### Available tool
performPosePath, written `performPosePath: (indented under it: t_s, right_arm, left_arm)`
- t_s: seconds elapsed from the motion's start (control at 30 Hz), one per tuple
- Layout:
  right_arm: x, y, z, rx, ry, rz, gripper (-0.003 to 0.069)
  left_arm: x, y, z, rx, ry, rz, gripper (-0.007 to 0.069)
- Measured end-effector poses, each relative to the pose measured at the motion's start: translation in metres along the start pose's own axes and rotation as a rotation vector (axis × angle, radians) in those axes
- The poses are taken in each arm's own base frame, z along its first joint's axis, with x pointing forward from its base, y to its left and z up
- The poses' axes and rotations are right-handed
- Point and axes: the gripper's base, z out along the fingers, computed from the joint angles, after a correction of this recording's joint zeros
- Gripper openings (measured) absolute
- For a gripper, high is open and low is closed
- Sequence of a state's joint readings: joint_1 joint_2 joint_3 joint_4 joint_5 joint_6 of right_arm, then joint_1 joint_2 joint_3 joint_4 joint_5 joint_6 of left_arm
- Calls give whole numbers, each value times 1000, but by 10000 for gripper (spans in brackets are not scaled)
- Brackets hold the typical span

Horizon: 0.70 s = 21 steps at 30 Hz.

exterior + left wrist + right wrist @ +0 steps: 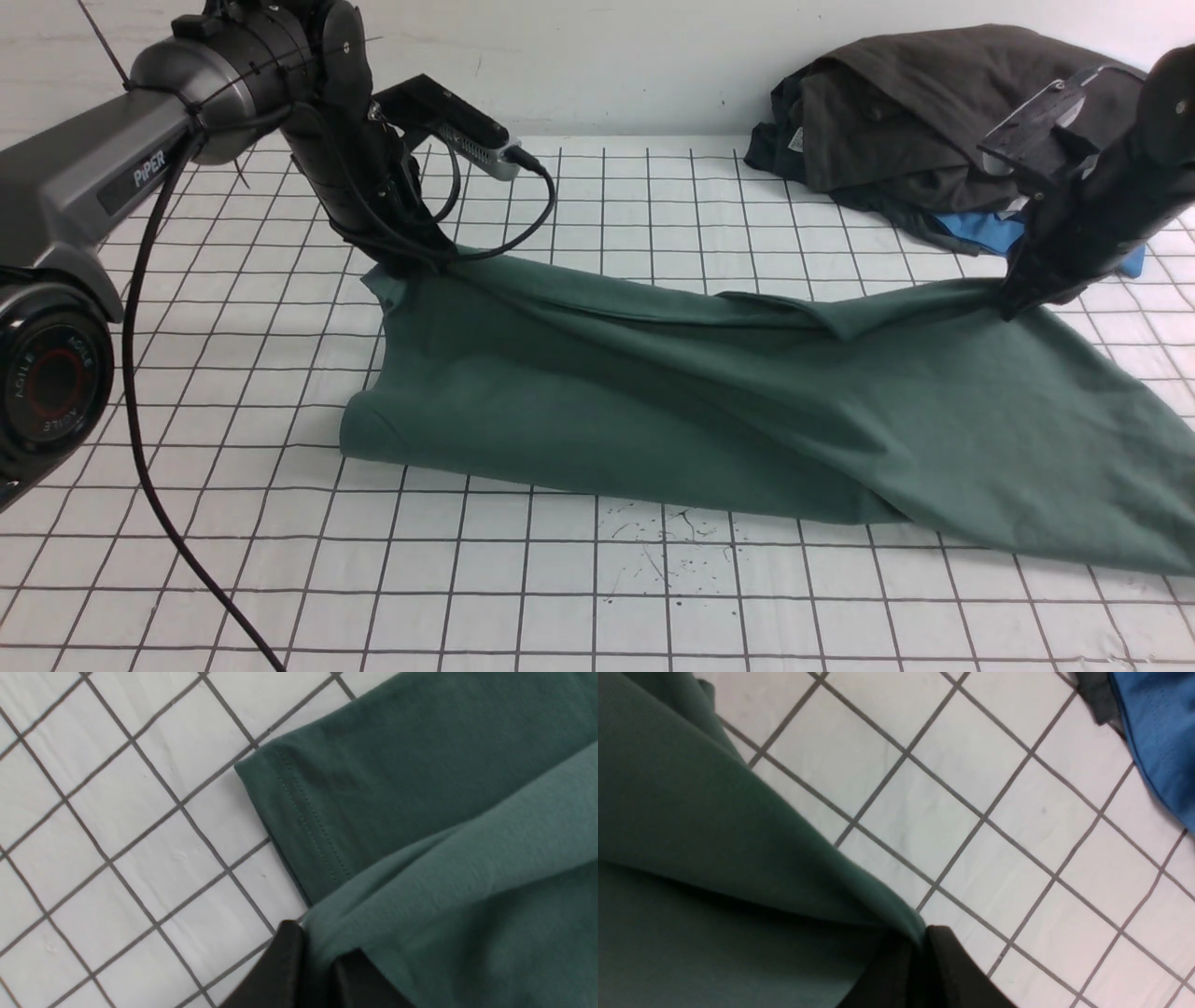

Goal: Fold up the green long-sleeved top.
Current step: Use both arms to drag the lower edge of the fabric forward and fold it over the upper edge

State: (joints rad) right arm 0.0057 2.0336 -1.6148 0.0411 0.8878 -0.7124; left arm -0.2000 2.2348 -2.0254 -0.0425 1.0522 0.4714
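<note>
Left gripper (417,264): pinching far-left corner of top (709,401); in wrist view, cloth caught between the black fingers (285,970).
Right gripper (1013,303): pinching far-right edge of top; fold of cloth rising into the jaws, tip low over table (597,597).
Top: spread wide across middle of table; far edge raised a little at both grips, near edge flat on the surface; stitched hem (303,812) showing under an upper layer at left; right end running out of frame.
Table: white with dark grid lines, dark specks near front middle.
Dark heap (915,112): far-right corner, behind right gripper, apart from top.
Blue garment (980,231): poking out from under dark heap, just beside right gripper.
</note>
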Motion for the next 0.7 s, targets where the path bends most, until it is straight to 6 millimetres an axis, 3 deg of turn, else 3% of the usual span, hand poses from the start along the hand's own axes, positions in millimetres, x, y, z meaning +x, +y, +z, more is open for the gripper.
performPosePath:
  t_s: [0.1, 0.17, 0.2, 0.33, 0.37, 0.4, 0.47, 0.53, 0.63, 0.7]
  right_arm:
    - [0, 0, 5, -4, 3, 20, 67]
    - [0, 0, 10, -1, 1, 69, 127]
    - [0, 0, 10, -1, 1, 80, 139]
    - [-7, -7, 2, 36, -29, 212, 297]
    - [-7, -8, 1, 38, -29, 223, 304]
    - [-12, -13, -7, 50, -38, 264, 357]
    - [-16, -16, -13, 50, -37, 292, 379]
    - [-21, -18, -28, 18, -10, 337, 409]
    - [-23, -14, -34, -48, 11, 364, 411]
    - [-26, -2, -36, -159, 32, 369, 402]
  left_arm:
    - [-1, 0, 0, -4, -4, 0, 103]
    - [-3, 1, -2, -8, -13, -18, 194]
    - [-3, 1, -2, -9, -15, -20, 194]
    - [-10, 12, -21, -37, -44, -131, 392]
    - [-10, 13, -22, -39, -39, -138, 399]
    - [-12, 17, -34, -52, -38, -159, 455]
    - [-12, 19, -41, -59, -25, -166, 482]
    - [-15, 22, -61, -68, -44, -176, 502]
    - [-16, 20, -73, -62, -66, -184, 496]
    - [-17, 17, -80, -37, -84, -198, 462]
